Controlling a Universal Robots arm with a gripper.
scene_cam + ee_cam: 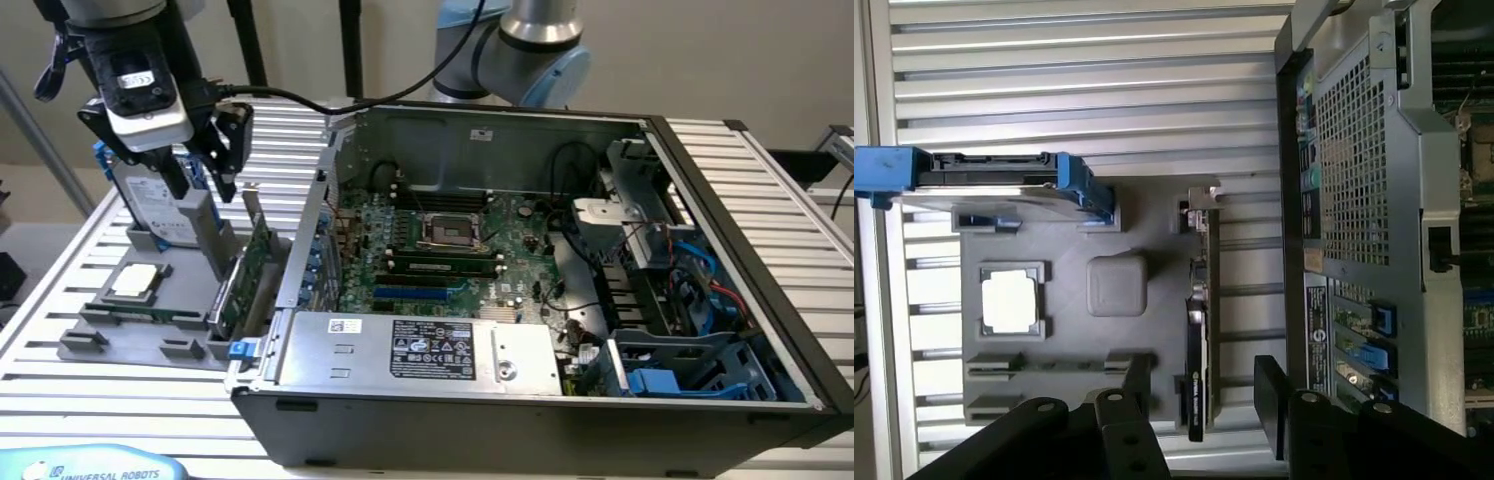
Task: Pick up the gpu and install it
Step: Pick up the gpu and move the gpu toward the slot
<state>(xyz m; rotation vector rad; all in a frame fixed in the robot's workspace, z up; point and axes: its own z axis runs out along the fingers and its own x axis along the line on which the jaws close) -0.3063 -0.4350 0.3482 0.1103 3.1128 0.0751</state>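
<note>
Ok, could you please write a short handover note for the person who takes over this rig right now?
End effector: open, empty, hovering above the thin green expansion card with silver bracket, in line with it, no grip.
Card: standing on edge in the grey plastic holder, beside the open dark computer case.
Done: approach to the card only.
Left: card not yet picked up, not yet installed in the case.

Open beside gpu [1199, 330] — case [1354, 150] close alongside.

Bright, even light with mild glare on the slatted table [1094, 60].
</note>
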